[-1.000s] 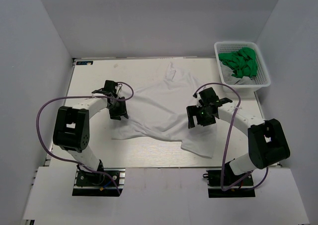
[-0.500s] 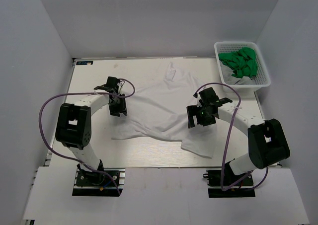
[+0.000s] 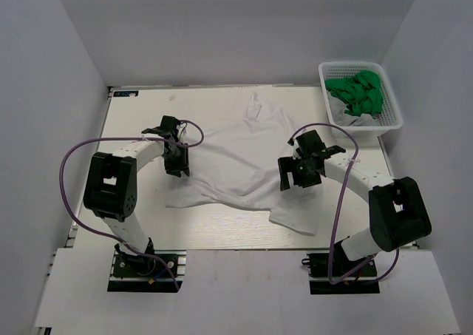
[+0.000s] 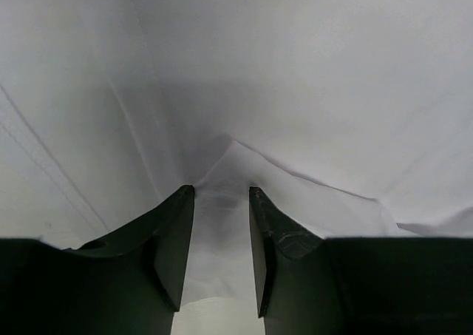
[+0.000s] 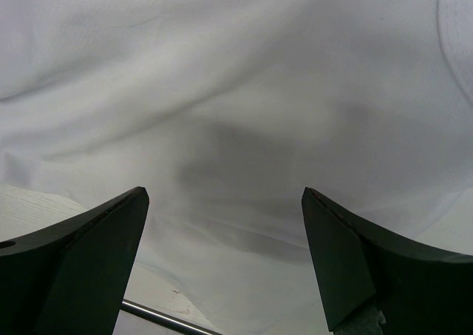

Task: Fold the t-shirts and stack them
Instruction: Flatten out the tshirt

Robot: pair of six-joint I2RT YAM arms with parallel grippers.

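Holding crumpled green fabric (image 3: 356, 95), white basket (image 3: 351, 63)

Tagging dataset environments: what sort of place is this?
Likely a lab test cell: plain grey walls box in a white table, left arm and right arm bolted at its near edge, a white t-shirt and a basket of green cloth laid out.

Here's the setting: a pale, wood-grained counter (image 3: 133, 124) sits boxed in on three sides by plain, matte grey-white panels. The back wall (image 3: 236, 32) runs flat across the far edge, with the left wall (image 3: 44, 128) and right wall (image 3: 436, 76) angling in. A white board (image 3: 244, 290) lies along the near edge. The light is soft and even, the shadows faint, and there are no windows in sight.
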